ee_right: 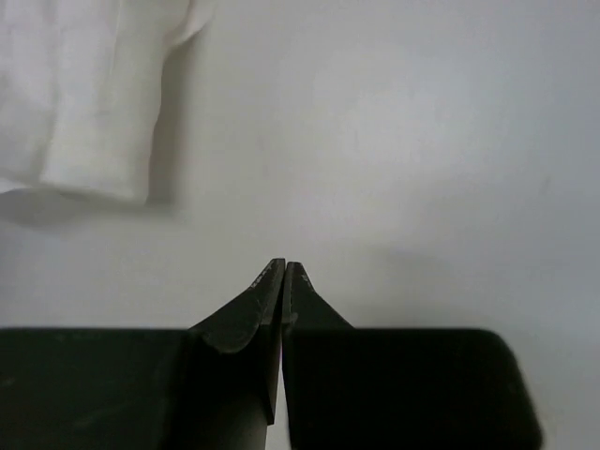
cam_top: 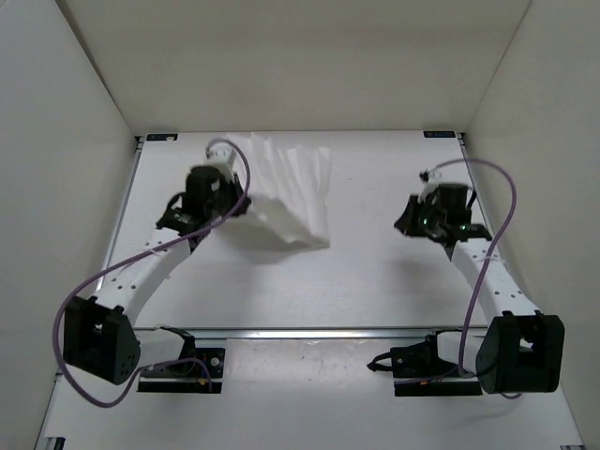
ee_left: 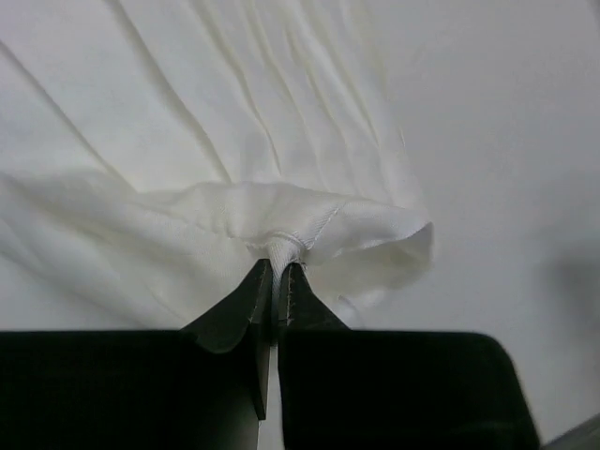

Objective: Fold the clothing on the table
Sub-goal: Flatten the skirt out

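Note:
The white pleated clothing [cam_top: 291,192] lies bunched at the back left of the table [cam_top: 375,281], part of it raised off the surface. My left gripper [cam_top: 244,204] is at the clothing's left edge. In the left wrist view this gripper [ee_left: 279,267] is shut on a gathered hem of the clothing [ee_left: 281,122], whose ribs fan away beyond the pinch. My right gripper [cam_top: 410,221] hovers over bare table at the right, well apart from the fabric. In the right wrist view it [ee_right: 284,267] is shut on nothing, with a folded corner of the clothing [ee_right: 84,103] at the upper left.
A silver rail [cam_top: 300,331] crosses the table in front of the arm bases. White walls [cam_top: 56,141] close in the left, back and right sides. Purple cables [cam_top: 84,291] loop beside both arms.

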Action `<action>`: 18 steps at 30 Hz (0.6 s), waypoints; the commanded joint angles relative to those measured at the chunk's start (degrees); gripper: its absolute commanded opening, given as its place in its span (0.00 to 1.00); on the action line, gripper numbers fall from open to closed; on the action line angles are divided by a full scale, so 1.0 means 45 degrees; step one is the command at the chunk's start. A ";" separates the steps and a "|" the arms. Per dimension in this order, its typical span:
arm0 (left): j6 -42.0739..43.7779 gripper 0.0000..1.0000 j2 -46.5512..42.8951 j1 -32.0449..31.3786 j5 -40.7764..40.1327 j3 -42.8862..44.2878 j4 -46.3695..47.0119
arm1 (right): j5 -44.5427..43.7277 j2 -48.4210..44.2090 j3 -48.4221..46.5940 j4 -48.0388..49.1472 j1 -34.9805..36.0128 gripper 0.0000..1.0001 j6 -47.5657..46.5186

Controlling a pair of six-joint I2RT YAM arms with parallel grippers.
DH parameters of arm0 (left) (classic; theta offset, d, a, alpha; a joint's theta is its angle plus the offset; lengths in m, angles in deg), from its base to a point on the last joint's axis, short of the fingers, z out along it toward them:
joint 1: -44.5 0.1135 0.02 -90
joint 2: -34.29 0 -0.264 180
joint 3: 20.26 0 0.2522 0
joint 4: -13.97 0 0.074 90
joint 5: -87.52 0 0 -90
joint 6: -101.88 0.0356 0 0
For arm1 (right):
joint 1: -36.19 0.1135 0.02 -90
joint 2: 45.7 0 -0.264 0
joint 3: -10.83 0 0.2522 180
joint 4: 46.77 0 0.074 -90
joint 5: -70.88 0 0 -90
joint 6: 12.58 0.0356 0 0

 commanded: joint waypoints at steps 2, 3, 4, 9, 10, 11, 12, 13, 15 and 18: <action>-0.0716 0.00 -0.0186 -0.0884 0.0031 -0.3338 -0.1959 | -0.0179 -0.2149 0.2966 -0.0078 0.0170 0.00 0.0812; -0.1007 0.00 -0.0458 -0.1098 0.0128 -0.3770 -0.2194 | -0.0082 -0.2484 0.3511 -0.0001 0.0345 0.00 0.1199; -0.1222 0.00 -0.0577 -0.1294 0.0207 -0.4006 -0.2216 | 0.0248 -0.2854 0.3865 0.0057 0.0463 0.00 0.1435; -0.1148 0.00 -0.0481 -0.1334 0.0540 -0.3893 -0.3014 | 0.1441 -0.1771 0.4280 0.1597 0.1456 0.00 0.1983; -0.1127 0.00 -0.0442 -0.1393 0.0501 -0.3853 -0.3326 | 0.1442 -0.1436 0.4047 0.1988 0.1866 0.07 0.1869; -0.1146 0.00 -0.0364 -0.1335 0.0501 -0.3872 -0.3484 | 0.1462 -0.0756 0.3677 0.2069 0.2102 0.24 0.1848; -0.1185 0.00 -0.0402 -0.1335 0.0520 -0.3814 -0.3814 | 0.1443 -0.0014 0.3422 0.2418 0.2472 0.31 0.1848; -0.1282 0.00 -0.0402 -0.1451 0.0385 -0.3987 -0.4030 | 0.1423 0.0380 0.2975 0.2673 0.2862 0.42 0.1635; -0.1536 0.00 -0.0888 -0.1432 0.0558 -0.4357 -0.4052 | 0.1790 0.1704 0.1920 0.3044 0.3022 0.54 0.1361; -0.1985 0.00 -0.1611 -0.1297 0.0792 -0.5159 -0.3779 | 0.2261 0.3327 0.0438 0.3281 0.3334 0.56 0.1028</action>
